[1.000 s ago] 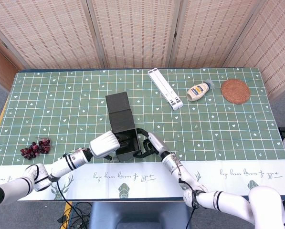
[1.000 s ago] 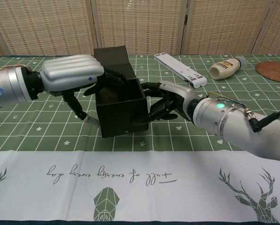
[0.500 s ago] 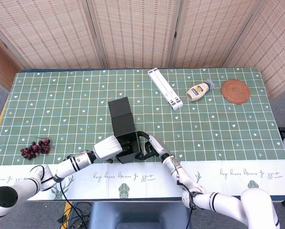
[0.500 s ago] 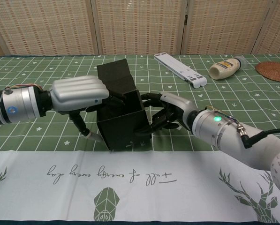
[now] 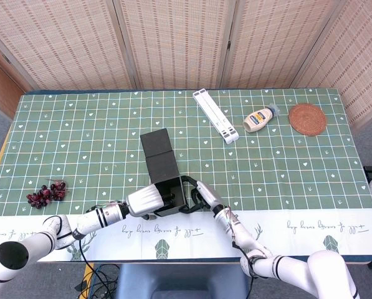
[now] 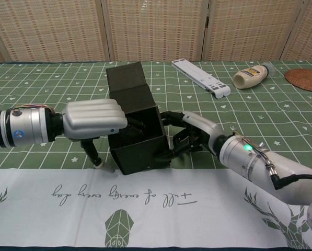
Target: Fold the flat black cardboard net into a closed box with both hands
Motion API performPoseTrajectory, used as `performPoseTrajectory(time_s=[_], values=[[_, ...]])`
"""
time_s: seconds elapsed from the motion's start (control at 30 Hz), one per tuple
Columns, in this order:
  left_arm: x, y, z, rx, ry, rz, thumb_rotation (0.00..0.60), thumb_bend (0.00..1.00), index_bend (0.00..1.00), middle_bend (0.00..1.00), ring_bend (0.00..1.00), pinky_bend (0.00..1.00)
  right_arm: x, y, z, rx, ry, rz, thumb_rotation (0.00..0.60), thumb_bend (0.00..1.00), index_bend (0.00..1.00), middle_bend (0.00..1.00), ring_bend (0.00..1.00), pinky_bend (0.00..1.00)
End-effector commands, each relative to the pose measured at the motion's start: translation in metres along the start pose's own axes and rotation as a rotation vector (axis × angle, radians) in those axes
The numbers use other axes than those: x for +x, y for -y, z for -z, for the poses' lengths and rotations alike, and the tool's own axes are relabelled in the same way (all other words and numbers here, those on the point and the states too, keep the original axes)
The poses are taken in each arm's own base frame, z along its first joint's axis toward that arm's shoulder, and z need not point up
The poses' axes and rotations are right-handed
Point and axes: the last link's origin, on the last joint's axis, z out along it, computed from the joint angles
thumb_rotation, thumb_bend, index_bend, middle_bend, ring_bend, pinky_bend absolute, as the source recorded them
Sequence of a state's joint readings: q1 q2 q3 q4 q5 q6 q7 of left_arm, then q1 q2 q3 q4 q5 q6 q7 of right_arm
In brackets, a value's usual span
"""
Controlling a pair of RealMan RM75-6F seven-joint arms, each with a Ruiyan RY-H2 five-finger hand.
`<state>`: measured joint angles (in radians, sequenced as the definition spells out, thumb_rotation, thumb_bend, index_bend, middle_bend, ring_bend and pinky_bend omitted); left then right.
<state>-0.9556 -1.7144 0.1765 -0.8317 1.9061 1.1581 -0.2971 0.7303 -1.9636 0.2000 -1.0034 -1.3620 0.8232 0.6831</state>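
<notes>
1. Head view: we see the black box (image 5: pixel 162 174) partly folded, standing on the desk (image 5: pixel 80 131) near the near edge, roughly centre-left. Its lid flap stands open, leaning toward the far side.
2. Head view: left hand (image 5: pixel 147 200) is against the box's near-left corner and right hand (image 5: pixel 201 194) is against its near-right side. The box is between the two hands.
3. Head view: grapes (image 5: pixel 46 194) sit at the near left. A white stand (image 5: pixel 215 116), a squeeze bottle (image 5: pixel 260 118) and a round woven coaster (image 5: pixel 308 119) sit at the far right, all well apart from the box.
4. Chest view: the box (image 6: pixel 137 138) is open at the top, with its lid flap standing up and leaning away at the far side.
5. Chest view: left hand (image 6: pixel 94 120) covers the box's left wall. Its fingers reach over the rim into the box and its thumb points down outside, so we read it as gripping that wall.
6. Chest view: right hand (image 6: pixel 192 135) has dark fingers (image 6: pixel 172 150) curled against the box's right wall and front-right corner. It is touching and pressing; we cannot tell if it actually clamps the wall.
7. Chest view: the stand (image 6: pixel 201 77), bottle (image 6: pixel 253 76) and coaster (image 6: pixel 307 79) are far right. A white patterned runner (image 6: pixel 156 204) lies along the desk's near edge.
</notes>
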Motion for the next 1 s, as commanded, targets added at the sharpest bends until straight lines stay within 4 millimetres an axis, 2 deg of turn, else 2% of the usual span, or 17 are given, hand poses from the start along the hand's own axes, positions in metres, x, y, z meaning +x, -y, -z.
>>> performPoseTrajectory(time_s=[0.03, 0.67, 1.0], values=[[0.0006, -0.0005, -0.0006, -0.006, 0.005, -0.006, 0.6, 0.15, 0.43, 0.36, 0.55, 0.81, -0.0009, -0.002, 0.0017, 0.004, 0.0, -0.003, 0.6, 0.05, 0.33, 0.44, 0.78, 1.0], [0.0022, -0.0019, -0.0014, -0.038, -0.01, -0.024, 0.6, 0.15, 0.56, 0.51, 0.57, 0.81, -0.0024, -0.0013, 0.0057, 0.017, -0.012, 0.008, 0.6, 0.05, 0.33, 0.45, 0.78, 1.0], [0.0026, -0.0024, 0.0002, -0.048, -0.02, -0.029, 0.6, 0.15, 0.61, 0.54, 0.57, 0.81, -0.0042, 0.0006, 0.0063, 0.022, -0.014, 0.012, 0.6, 0.05, 0.33, 0.45, 0.78, 1.0]])
